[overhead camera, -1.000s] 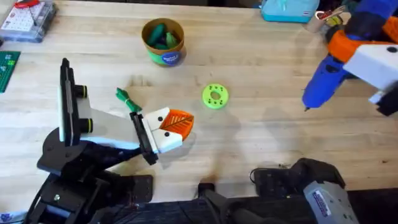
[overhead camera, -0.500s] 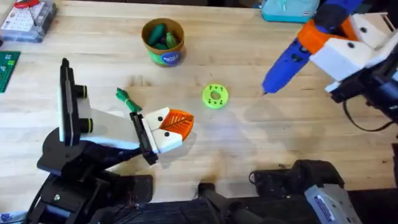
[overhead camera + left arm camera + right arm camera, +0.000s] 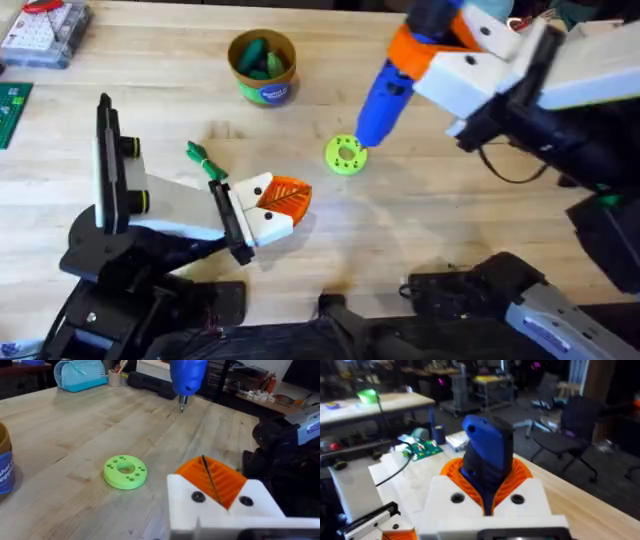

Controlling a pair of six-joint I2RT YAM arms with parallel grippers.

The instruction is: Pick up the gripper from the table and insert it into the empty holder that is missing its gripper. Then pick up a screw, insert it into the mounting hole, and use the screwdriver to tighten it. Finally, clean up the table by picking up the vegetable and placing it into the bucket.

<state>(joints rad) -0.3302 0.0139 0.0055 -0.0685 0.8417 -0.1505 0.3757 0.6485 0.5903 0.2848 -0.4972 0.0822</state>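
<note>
One step looks done: the gripper (image 3: 285, 196) sits in the holder (image 3: 180, 195). Right end effector (image 3: 425, 55) clamps the screwdriver (image 3: 380, 100), bit below it. Left end effector (image 3: 220, 487): shut and empty. The vegetable (image 3: 205, 160), far from the right end effector, awaits the bucket (image 3: 262, 65).

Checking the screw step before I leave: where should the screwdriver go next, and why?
Probably on toward the holder. The right gripper grips the screwdriver with its tip over the green disc, short of the orange gripper seated in the holder, where the tightening belongs.
</note>
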